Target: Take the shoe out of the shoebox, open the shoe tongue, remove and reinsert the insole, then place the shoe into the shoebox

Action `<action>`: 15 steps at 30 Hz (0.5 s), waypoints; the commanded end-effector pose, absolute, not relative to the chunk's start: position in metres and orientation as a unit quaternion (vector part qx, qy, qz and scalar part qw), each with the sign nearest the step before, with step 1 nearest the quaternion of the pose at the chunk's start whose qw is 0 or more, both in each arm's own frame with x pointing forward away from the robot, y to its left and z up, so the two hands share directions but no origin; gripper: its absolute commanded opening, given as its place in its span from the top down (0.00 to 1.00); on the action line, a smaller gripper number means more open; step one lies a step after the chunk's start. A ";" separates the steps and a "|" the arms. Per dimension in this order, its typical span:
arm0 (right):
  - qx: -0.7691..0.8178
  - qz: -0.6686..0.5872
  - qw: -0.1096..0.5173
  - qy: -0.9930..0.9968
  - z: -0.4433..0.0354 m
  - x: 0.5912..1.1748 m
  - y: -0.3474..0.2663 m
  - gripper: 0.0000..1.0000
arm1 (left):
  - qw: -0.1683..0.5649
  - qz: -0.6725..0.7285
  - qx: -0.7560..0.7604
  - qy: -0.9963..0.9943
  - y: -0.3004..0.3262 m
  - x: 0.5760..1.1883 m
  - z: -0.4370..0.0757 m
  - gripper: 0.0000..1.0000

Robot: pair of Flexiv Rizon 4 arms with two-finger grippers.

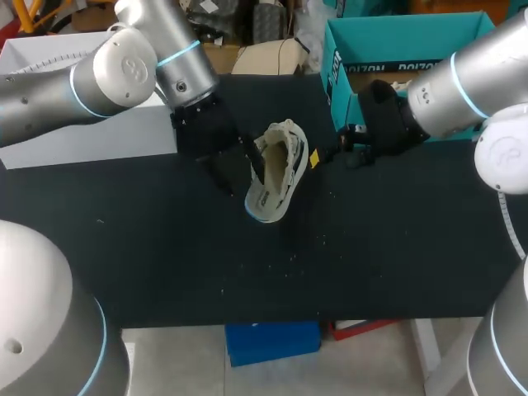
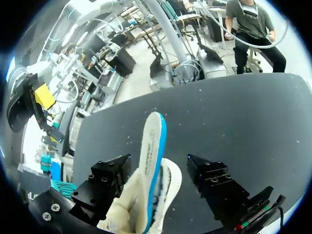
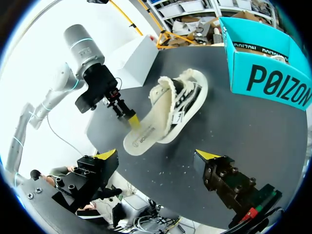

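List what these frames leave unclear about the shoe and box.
Insole: head view, the left gripper partly covers the opening of the shoe.
Shoebox inside: right wrist view, cut by the picture's edge; head view, right arm covers part.

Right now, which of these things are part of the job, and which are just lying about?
Part of the job: shoe, shoebox, left gripper, right gripper.
Just lying about: white box, specks on the table.
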State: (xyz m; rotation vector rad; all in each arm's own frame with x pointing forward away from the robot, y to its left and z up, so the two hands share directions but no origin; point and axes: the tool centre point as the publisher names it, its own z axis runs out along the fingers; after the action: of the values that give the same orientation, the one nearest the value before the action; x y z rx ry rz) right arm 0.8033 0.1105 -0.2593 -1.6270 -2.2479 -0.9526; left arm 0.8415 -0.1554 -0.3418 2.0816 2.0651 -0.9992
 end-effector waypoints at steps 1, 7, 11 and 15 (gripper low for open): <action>-0.552 -0.321 0.103 -0.762 -0.259 0.804 0.112 0.00 | 0.062 -0.283 0.661 0.692 -0.152 0.835 -0.343 0.31; -0.552 -0.321 0.103 -0.762 -0.259 0.804 0.112 0.00 | 0.087 -0.272 0.646 0.708 -0.148 0.841 -0.350 0.39; -0.552 -0.321 0.103 -0.762 -0.259 0.804 0.112 0.00 | 0.114 -0.262 0.636 0.717 -0.146 0.848 -0.352 0.35; -0.552 -0.321 0.103 -0.762 -0.259 0.804 0.112 0.00 | 0.136 -0.259 0.631 0.719 -0.148 0.853 -0.354 0.38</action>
State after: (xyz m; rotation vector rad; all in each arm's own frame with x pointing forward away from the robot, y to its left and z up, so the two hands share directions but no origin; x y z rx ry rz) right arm 0.8033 0.1104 -0.2592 -1.6271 -2.2477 -0.9528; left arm 0.8584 -0.1492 -0.3491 1.8795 2.0960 -0.8346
